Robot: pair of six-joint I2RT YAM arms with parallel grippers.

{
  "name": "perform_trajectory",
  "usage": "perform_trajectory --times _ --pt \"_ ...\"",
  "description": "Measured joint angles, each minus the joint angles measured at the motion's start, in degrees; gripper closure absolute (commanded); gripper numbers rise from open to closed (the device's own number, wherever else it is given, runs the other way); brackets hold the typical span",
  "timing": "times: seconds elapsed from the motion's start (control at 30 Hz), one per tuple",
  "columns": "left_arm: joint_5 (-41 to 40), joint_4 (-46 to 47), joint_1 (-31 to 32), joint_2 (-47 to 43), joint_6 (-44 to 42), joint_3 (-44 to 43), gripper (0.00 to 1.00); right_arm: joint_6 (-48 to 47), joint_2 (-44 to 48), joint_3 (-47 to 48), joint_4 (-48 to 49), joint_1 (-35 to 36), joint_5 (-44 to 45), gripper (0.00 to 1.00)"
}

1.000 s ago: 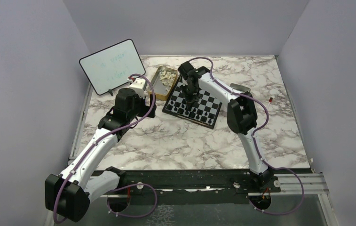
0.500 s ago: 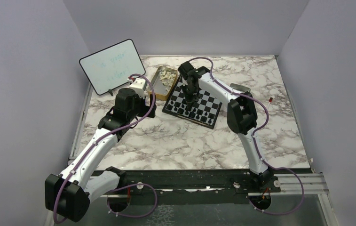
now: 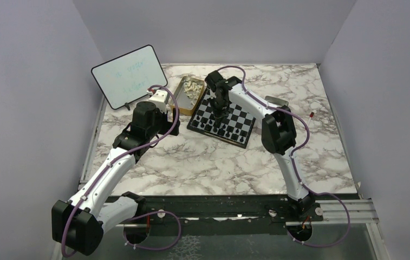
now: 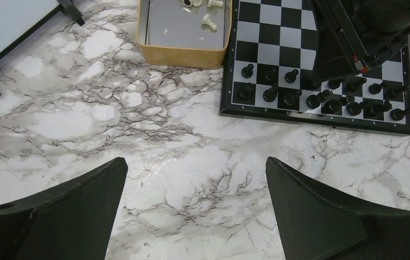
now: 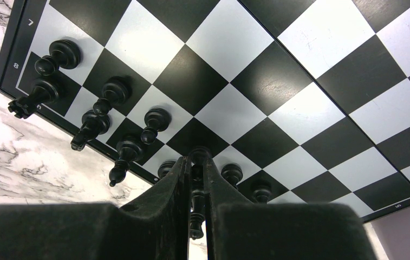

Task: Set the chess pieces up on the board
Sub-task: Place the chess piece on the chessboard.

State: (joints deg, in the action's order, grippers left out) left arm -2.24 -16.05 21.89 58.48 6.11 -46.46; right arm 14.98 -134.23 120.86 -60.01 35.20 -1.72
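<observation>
Right wrist view: a black chess piece (image 5: 196,216) is pinched in the right claw (image 5: 195,162), which is squeezed onto it at the bottom middle. Under it is the board (image 5: 278,81), with other black pieces (image 5: 154,122) at lower left. Lower it straight and slowly onto a free square, without bumping them. The left claw (image 4: 195,162) is spread wide, holding nothing, over the bench (image 4: 154,135). From the top, nothing looks moved since a second ago.

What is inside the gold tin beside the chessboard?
Cream-white chess pieces lie heaped at the far end of the tin; its near floor is bare. The left wrist view crops that end, so their count is unclear.
</observation>
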Motion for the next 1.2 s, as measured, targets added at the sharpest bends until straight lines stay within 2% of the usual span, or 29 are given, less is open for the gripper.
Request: perform_trajectory --times 0.93,1.07,1.2 --pt "0.0 0.0 0.4 0.0 0.0 0.0 0.01 0.0 0.0 -0.1 0.8 0.0 0.0 0.84" --pt "0.0 0.0 0.4 0.0 0.0 0.0 0.01 0.0 0.0 -0.1 0.8 0.0 0.0 0.83" --pt "0.0 0.0 0.4 0.0 0.0 0.0 0.01 0.0 0.0 -0.1 0.9 0.0 0.0 0.77"
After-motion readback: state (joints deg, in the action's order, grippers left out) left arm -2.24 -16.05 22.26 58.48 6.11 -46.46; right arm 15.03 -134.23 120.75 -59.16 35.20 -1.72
